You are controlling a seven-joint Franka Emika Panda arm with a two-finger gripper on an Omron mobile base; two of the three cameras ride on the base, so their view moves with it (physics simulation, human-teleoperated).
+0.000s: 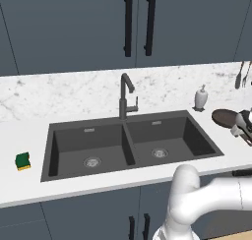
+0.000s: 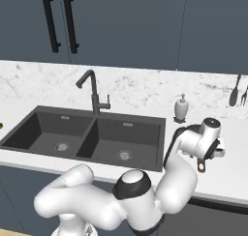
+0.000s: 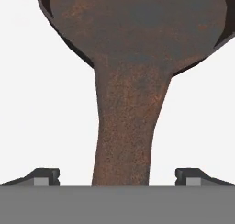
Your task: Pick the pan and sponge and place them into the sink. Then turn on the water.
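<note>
Pan: the round, shallow, dark reddish-brown frying pan (image 1: 225, 118) is seen on the white counter to the right of the sink; in the hand view its bowl fills the top and its brown straight handle (image 3: 126, 140) runs down the middle toward the camera.
Gripper: the two-finger gripper (image 3: 117, 176) of the white arm is seen spread wide, one dark fingertip (image 3: 44, 176) on each side of the handle and clear of it; nothing is grasped. In the right base view the hand (image 2: 209, 140) is held low over the counter at the pan.
Sponge: the small rectangular block with a dark green top over a yellow base (image 1: 22, 161) lies on the counter just left of the sink, well apart from the pan.
Sink: the dark grey rectangular double-basin sink (image 1: 129, 143) is set into the counter, with a centre divider and a round steel drain in each basin.
Faucet: the dark grey gooseneck faucet (image 1: 126, 96) stands behind the divider.
Soap dispenser: a white bottle (image 1: 200, 97) stands at the marbled backsplash, behind the sink's right corner.
Utensils: dark utensils (image 1: 242, 75) hang on the wall at far right.
Cabinets: dark blue doors with black bar handles (image 1: 139, 23) are seen above.
</note>
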